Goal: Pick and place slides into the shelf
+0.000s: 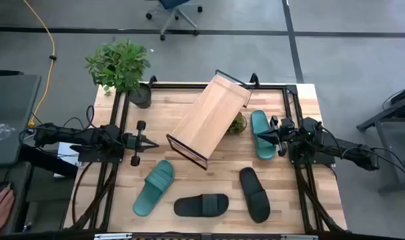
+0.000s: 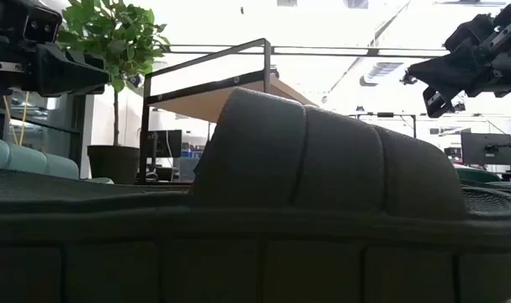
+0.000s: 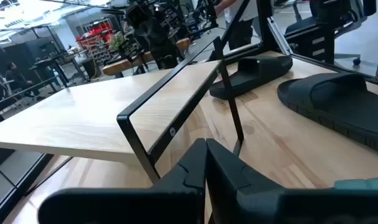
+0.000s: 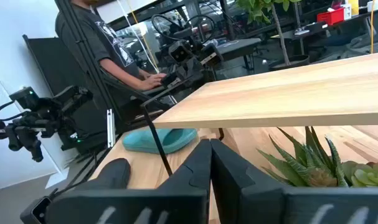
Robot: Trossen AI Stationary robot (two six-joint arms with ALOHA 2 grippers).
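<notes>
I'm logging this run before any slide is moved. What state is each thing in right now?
Slanted light wooden shelf with black metal frame: bare, no slide on it.
Teal rubber slide near the right arm: flat on the table.
Teal rubber slide at the front left: flat on the table.
Black rubber slide at the front centre: flat on the table.
Black rubber slide at the front right: flat on the table.
Left gripper: shut, empty.
Right gripper: shut, empty.

A butcher-block table (image 1: 189, 107) carries the slanted shelf (image 1: 210, 117) (set askew). Around it lie two teal slides (image 1: 153, 187) (image 1: 261, 133), two black slides (image 1: 201, 205) (image 1: 255, 193), and a small succulent (image 1: 237, 123) beside the shelf.
</notes>
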